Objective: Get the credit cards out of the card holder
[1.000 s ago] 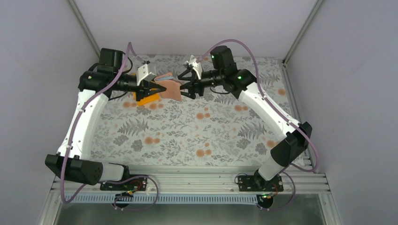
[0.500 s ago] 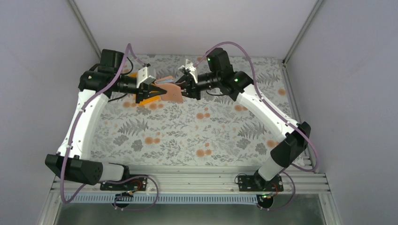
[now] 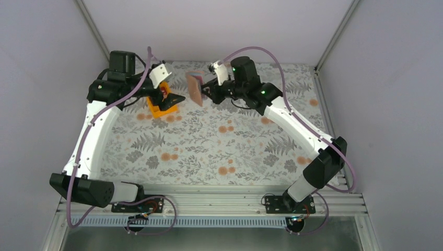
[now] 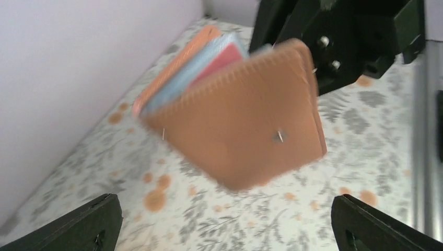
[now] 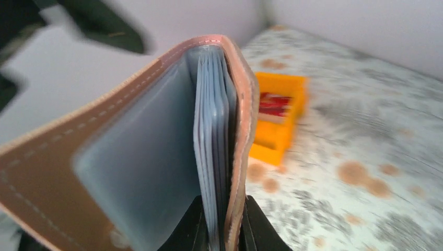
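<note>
The tan card holder (image 3: 195, 88) hangs in the air over the far side of the table, pinched at one edge by my shut right gripper (image 3: 205, 90). In the right wrist view the card holder (image 5: 130, 172) stands half open, blue lining showing, with my right gripper (image 5: 219, 227) clamped on its thin sleeves and one leather flap. From the left wrist view its brown outside (image 4: 245, 120) faces me, and a red credit card (image 4: 222, 57) peeks from the pockets. My left gripper (image 4: 224, 230) is open and apart from it, over the tray (image 3: 170, 98).
An orange plastic tray (image 3: 156, 107) sits on the floral table cover (image 3: 219, 146) at the far left, and red cards (image 5: 274, 103) lie in it (image 5: 277, 136). Grey walls close in the left, back and right sides.
My left gripper let go of the card holder, opened wide and shifted a little toward the far side over the tray. My right gripper shut on the card holder and turned it upright.
</note>
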Robot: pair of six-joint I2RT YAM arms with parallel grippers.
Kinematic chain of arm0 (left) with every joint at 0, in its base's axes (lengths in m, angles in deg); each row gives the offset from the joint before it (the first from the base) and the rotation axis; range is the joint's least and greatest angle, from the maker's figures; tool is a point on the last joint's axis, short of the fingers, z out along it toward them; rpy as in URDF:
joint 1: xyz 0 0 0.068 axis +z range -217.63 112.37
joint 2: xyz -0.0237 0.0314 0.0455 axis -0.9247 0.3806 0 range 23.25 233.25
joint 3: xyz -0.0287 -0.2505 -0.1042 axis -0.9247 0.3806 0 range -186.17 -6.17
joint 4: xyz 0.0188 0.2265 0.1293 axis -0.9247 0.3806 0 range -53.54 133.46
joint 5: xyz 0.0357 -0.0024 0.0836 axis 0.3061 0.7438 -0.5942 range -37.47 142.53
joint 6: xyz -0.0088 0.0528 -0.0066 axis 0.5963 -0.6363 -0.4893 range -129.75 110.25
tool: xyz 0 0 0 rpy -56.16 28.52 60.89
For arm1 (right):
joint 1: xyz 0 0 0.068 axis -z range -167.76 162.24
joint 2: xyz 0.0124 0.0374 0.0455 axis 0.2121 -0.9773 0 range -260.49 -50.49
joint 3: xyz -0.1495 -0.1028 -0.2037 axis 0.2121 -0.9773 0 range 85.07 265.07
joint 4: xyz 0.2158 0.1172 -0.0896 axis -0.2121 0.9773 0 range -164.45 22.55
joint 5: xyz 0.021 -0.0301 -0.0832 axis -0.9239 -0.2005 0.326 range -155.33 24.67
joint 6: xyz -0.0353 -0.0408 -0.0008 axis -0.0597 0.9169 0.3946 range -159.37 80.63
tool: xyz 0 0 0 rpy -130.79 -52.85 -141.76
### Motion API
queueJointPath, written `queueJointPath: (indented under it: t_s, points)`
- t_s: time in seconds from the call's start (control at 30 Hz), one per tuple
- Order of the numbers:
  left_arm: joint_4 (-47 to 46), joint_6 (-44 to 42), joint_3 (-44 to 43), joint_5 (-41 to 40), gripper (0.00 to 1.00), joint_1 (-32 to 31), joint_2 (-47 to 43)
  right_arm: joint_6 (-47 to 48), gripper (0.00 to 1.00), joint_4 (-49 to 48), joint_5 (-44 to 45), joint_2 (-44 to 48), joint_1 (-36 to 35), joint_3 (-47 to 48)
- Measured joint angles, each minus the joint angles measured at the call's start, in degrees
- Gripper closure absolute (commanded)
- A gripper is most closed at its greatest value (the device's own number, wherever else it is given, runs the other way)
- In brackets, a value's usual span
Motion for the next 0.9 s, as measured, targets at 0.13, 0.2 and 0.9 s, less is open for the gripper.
queueJointPath:
  t_s: [0.13, 0.2, 0.9]
  points:
    - [-5.33, 5.14, 0.61, -7.39, 0.00, 0.00, -0.59, -9.86, 0.96, 0.11, 17.57, 0.52, -0.81, 0.17]
    - [-7.58, 8.04, 1.44, -8.11, 0.00, 0.02, -0.74, -13.38, 0.96, -1.16, 27.17, 1.53, -3.15, -0.96]
    - [-18.21, 25.77, 5.38, -0.70, 0.00, -0.42, -0.63, -17.77, 0.96, -4.55, 48.11, -1.60, -15.58, 2.60]
